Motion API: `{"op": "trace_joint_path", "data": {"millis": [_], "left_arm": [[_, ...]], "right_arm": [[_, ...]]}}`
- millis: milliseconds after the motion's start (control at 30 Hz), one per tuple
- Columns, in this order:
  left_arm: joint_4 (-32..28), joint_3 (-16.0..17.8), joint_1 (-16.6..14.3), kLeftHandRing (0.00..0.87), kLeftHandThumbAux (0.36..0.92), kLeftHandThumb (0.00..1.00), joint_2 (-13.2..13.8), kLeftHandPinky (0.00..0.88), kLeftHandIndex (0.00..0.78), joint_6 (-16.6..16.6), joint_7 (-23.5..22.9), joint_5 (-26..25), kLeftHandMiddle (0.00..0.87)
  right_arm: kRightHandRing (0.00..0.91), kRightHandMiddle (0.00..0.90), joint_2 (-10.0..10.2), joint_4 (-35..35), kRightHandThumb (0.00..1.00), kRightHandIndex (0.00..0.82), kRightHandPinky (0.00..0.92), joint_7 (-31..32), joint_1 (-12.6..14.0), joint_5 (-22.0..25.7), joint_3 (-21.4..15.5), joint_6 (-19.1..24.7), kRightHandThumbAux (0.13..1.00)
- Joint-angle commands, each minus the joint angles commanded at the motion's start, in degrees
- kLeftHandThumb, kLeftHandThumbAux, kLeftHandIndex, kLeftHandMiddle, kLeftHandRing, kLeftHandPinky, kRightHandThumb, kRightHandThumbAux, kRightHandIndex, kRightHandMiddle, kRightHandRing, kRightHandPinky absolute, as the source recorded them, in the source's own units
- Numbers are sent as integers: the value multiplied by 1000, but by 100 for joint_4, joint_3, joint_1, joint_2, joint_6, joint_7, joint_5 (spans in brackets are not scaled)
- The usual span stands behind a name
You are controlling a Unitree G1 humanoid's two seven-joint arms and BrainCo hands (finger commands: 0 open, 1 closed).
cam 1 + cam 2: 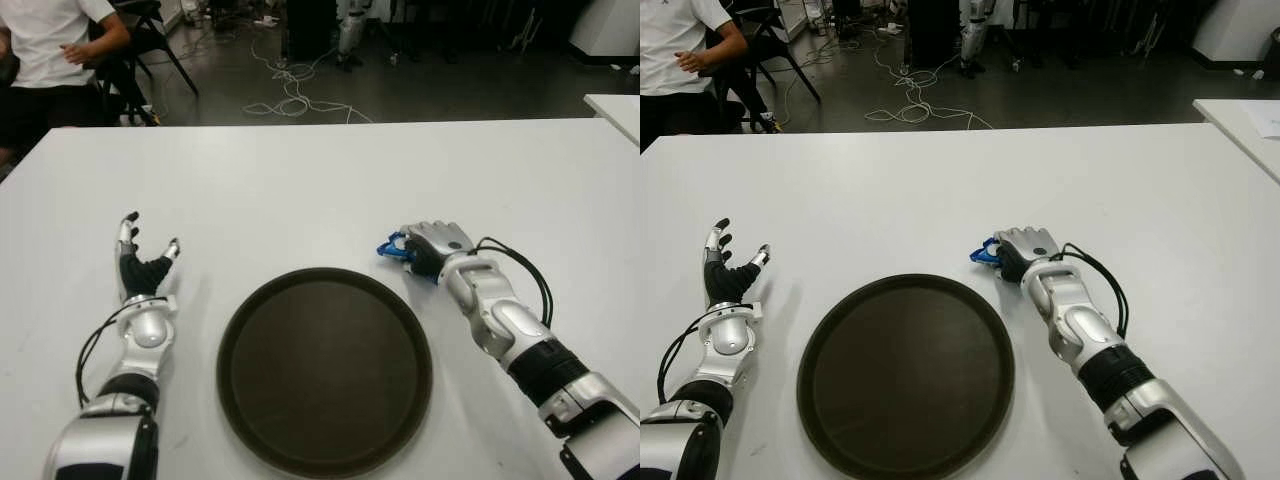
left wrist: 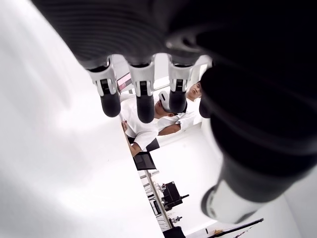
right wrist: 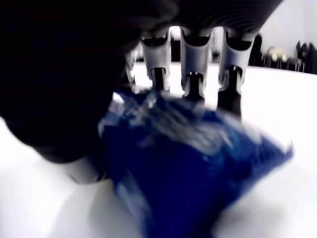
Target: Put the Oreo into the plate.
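Note:
The Oreo [image 1: 391, 247] is a small blue packet on the white table [image 1: 300, 190], just beyond the far right rim of the round dark plate [image 1: 325, 375]. My right hand [image 1: 432, 243] lies over it with the fingers curled down. In the right wrist view the fingers [image 3: 190, 74] and thumb close around the blue packet [image 3: 198, 163], which is still low at the tabletop. My left hand [image 1: 146, 262] shows to the left of the plate, fingers spread and pointing up, holding nothing. The left wrist view shows its straight fingers [image 2: 141, 96].
A person in a white shirt [image 1: 45, 45] sits beyond the table's far left corner, next to a black chair [image 1: 150, 30]. Cables [image 1: 290, 90] trail across the dark floor behind. The corner of another white table [image 1: 615, 110] shows at the far right.

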Motion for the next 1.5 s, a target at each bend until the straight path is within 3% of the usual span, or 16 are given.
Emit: {"op": "trace_joint_path", "data": {"millis": [500, 833, 1133, 1333, 1500], "left_arm": [[-14, -50, 22, 71, 824, 66, 21, 71, 69, -34, 33, 66, 73], [-6, -52, 16, 83, 800, 52, 33, 86, 70, 18, 46, 76, 78], [9, -32, 9, 85, 821, 66, 34, 81, 81, 13, 31, 53, 88], [12, -33, 2, 92, 824, 65, 30, 99, 88, 14, 70, 62, 91], [15, -37, -1, 88, 834, 92, 37, 95, 90, 15, 65, 66, 86]], "right_arm": [[809, 803, 284, 397, 717, 441, 812, -988, 0, 398, -360, -263, 711], [826, 818, 424, 471, 721, 441, 830, -1360, 23, 599, -535, -312, 710], [826, 817, 474, 496, 719, 441, 824, -1450, 21, 758, -603, -349, 712], [815, 806, 540, 499, 708, 441, 817, -1678, 70, 1035, -793, -664, 717], [823, 814, 611, 628, 703, 440, 820, -1918, 74, 1461, -1091, -1222, 720]]}}
